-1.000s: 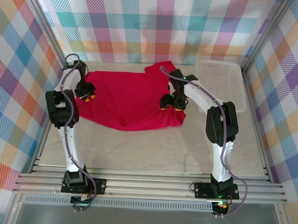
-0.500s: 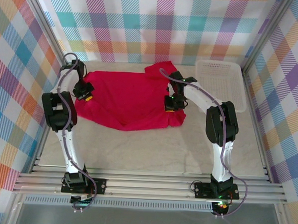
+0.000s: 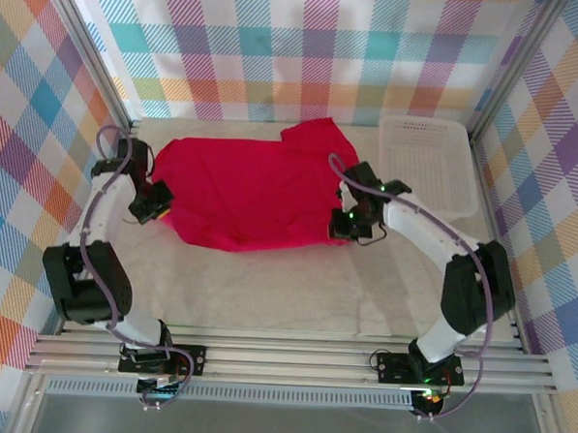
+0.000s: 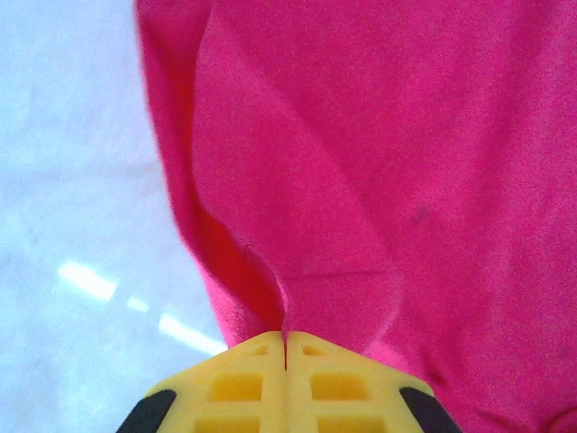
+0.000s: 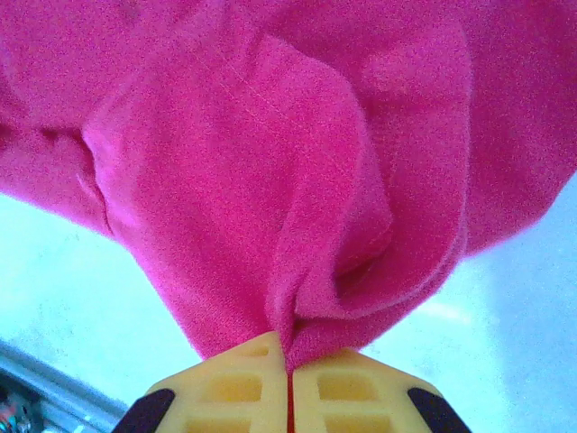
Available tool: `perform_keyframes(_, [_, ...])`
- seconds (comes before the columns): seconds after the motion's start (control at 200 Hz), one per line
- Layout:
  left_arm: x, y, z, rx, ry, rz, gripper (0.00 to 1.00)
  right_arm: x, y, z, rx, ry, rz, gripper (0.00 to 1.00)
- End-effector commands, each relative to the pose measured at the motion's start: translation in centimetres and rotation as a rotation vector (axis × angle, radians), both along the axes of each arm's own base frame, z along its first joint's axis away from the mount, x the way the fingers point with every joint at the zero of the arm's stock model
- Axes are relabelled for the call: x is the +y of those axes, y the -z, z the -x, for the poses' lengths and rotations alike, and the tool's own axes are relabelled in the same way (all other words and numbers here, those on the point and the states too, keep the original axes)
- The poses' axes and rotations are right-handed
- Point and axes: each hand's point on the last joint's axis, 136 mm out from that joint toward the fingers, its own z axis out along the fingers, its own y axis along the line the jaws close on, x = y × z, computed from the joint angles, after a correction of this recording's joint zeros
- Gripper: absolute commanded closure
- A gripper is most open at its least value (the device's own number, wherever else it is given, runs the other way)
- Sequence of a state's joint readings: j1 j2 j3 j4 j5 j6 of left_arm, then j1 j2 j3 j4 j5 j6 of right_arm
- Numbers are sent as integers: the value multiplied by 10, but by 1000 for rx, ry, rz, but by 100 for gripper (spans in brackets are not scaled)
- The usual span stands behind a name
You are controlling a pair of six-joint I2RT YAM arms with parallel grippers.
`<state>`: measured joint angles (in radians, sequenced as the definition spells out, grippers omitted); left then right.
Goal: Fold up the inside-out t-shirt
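Lying outside the 1 container in the scene, the inside-out t-shirt [image 3: 252, 190] is spread on the tabletop [image 3: 285, 284]. It is a bright red sheet reaching from the left side to about the middle, nearer the far wall than the arm bases. The container is a white plastic basket [image 3: 427, 166] with slatted walls, set in the far right corner of the tabletop. Its pale floor shows from rim to rim. The shirt's nearest sleeve stops short of the basket's left wall, with a strip of bare tabletop between the 2.

The shirt is wrinkled and its near hem runs in a wavy curve. 1 sleeve juts out at its far right corner, toward the basket.

The 2 arms hold the shirt from opposite sides. The left arm [image 3: 106, 197] reaches in to the shirt's left edge. In the left wrist view the yellow left fingers [image 4: 243, 383] are pressed together with no gap, pinching a thin fold of red cloth in the seam between them. The cloth rises from them in a ridge, with pale tabletop to its left.

The right arm [image 3: 415, 218] bends in from the right to the shirt's near right corner, close to the basket's near left corner but apart from it. In the right wrist view the right fingers [image 5: 343, 383] are closed tight on a bunched fold that swells above them into a pouch, with pale tabletop on both sides. That corner is lifted off the tabletop.
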<state>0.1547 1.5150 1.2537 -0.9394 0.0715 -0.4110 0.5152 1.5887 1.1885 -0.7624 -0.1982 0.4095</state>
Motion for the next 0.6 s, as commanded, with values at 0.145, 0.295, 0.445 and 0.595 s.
perform_keyframes(0.145, [14,24,74,137,-57,-110,100,-20,52,56,104,141,-19,99])
perform_keyframes(0.295, [18,25,101,160,-68,-154,97,-33,77,80,149,168,-3,82])
perform_keyframes(0.445, [19,19,117,156,-92,-162,84,-43,56,79,89,187,21,71])
perform_keyframes(0.595, [24,-6,113,120,-97,-189,80,-48,1,60,-60,186,19,62])
